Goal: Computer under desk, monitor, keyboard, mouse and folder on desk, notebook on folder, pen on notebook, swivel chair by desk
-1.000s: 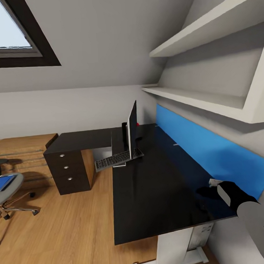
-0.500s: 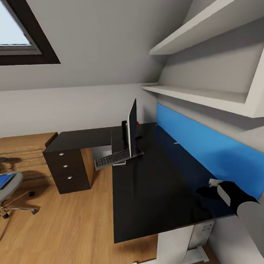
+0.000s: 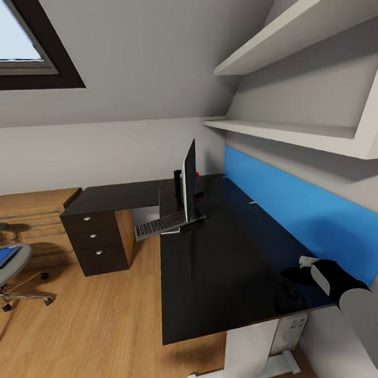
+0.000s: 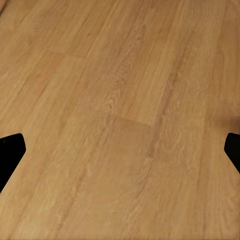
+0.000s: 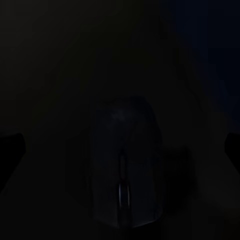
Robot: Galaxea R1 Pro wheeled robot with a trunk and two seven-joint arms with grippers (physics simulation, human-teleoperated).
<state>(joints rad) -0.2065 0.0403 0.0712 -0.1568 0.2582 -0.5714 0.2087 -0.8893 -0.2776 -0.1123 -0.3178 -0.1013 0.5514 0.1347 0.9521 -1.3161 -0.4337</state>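
The glossy black desk carries the monitor, seen edge-on. In front of it lies the keyboard, with one end hanging past the desk's inner edge. My right gripper hovers low over the desk's near right corner, open. In the right wrist view the mouse lies on the dark top between the spread fingers of the right gripper. The grey swivel chair stands at the far left with the blue folder on its seat. My left gripper is open over bare wood floor. The notebook and pen are out of view.
A blue panel backs the desk along the right wall, with white shelves overhead. A black drawer unit holds up the desk's far wing beside a low wood cabinet. A pale computer case sits under the desk. Wood floor lies between chair and desk.
The head view has sunk slightly, so the chair slides toward the picture's left edge. The things have not moved, but the right arm has sunk with the body.
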